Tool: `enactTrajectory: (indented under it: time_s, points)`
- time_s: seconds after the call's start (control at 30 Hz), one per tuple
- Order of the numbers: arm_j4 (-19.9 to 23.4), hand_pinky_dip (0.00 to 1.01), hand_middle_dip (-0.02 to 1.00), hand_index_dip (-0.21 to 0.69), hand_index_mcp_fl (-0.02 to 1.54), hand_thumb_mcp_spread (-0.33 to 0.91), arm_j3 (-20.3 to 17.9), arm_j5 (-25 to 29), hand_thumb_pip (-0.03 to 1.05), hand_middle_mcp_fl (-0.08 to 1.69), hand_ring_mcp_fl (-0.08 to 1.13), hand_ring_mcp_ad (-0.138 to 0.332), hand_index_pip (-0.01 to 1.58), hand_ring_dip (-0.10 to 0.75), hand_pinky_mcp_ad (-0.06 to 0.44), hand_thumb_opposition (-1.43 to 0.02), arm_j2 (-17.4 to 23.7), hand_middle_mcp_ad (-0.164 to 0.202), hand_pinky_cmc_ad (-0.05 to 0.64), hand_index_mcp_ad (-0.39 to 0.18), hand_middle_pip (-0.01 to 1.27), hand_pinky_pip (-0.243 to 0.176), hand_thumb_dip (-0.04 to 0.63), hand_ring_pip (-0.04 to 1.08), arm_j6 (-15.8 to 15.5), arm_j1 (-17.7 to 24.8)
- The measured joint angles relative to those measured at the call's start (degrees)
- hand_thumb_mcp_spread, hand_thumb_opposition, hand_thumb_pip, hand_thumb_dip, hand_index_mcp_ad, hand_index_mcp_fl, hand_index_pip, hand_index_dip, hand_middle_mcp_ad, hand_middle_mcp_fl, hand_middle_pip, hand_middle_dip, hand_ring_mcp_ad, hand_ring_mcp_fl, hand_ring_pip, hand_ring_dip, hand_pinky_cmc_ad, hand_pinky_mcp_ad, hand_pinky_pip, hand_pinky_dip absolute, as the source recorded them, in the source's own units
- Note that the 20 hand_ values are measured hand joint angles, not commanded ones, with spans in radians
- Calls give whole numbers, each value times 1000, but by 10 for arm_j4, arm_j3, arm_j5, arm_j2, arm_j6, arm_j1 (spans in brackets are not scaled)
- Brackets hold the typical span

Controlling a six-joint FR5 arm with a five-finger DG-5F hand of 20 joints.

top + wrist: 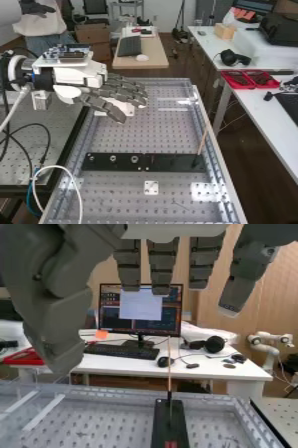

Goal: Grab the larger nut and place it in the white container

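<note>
The hand point(110, 93) is of dark grey colour. The bench point(126, 135) is silvery grey, with a regular pattern of dots. The bar point(103, 166) is black, the larger nut point(113, 158) silvery. The trays point(238, 87) are red, the right table point(265, 117) white.

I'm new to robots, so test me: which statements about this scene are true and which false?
1. The larger nut stands between the smaller nut and the bearing. True.
2. The hand is curled round the larger nut. False: its fingers are extended, and the nut stands on the black bar.
3. A thin stick rises from the black bar. True.
4. The bearing lies on the floor. False: it is on the black bar.
</note>
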Motion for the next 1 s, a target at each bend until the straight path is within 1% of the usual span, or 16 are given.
enactTrajectory:
  time_s: [0.03,0.1,0.27,0.37,0.43,0.47,0.57,0.63,0.67,0.73,0.77,0.83,0.9,0.97,1.0]
  points:
    - [1,730,246,-152,40,239,0,-3,724,77,0,183,461,178,346,-852,-3,73,386,-51,138,-89,145,126,-1,-2]
    - [4,730,246,-162,40,239,1,-25,724,89,0,183,531,178,344,-867,-20,73,386,-72,138,-89,155,122,-8,-17]
    - [12,730,246,-175,35,237,6,-61,726,89,0,183,733,178,347,-864,-52,68,386,-108,138,-89,159,122,-30,-41]
    - [23,721,246,-175,24,241,9,-81,726,87,0,183,846,176,342,-881,-71,66,386,-113,138,-89,159,122,-40,-52]
    - [31,717,246,-171,9,241,10,-91,749,73,0,183,935,178,340,-883,-82,68,386,-115,138,-89,157,122,-46,-58]
    - [36,716,246,-171,5,250,11,-98,780,75,0,187,997,178,342,-885,-89,68,382,-126,138,-89,157,122,-49,-62]
    - [47,702,246,-171,5,246,12,-112,777,75,0,183,1093,178,344,-881,-105,66,382,-147,136,-89,164,122,-56,-70]
    - [57,702,246,-169,5,257,13,-118,763,73,0,183,1178,178,344,-881,-114,65,386,-148,138,-89,161,122,-58,-76]
    - [65,702,246,-166,3,278,13,-123,761,75,0,183,1215,178,347,-881,-120,68,386,-148,136,-91,161,122,-58,-80]
    - [77,686,246,-159,9,272,12,-128,761,56,0,183,1264,178,344,-881,-129,68,386,-141,138,-91,161,122,-58,-85]
    - [83,672,246,-140,3,276,12,-131,761,3,0,183,1312,178,344,-881,-134,65,386,-143,138,-91,164,122,-59,-88]
    - [92,670,246,-126,9,276,12,-136,761,-2,0,185,1363,178,344,-881,-141,66,386,-147,138,-91,161,122,-60,-91]
    - [103,670,246,-101,3,278,13,-143,761,-5,0,182,1417,178,344,-887,-152,66,386,-154,138,-89,161,119,-63,-96]
    - [111,670,246,-73,5,291,14,-149,761,-2,0,185,1445,178,344,-897,-159,66,382,-176,138,-89,161,138,-66,-99]
    - [118,670,243,-70,9,293,14,-153,761,-2,0,182,1457,178,344,-897,-163,66,382,-173,138,-89,161,141,-68,-101]
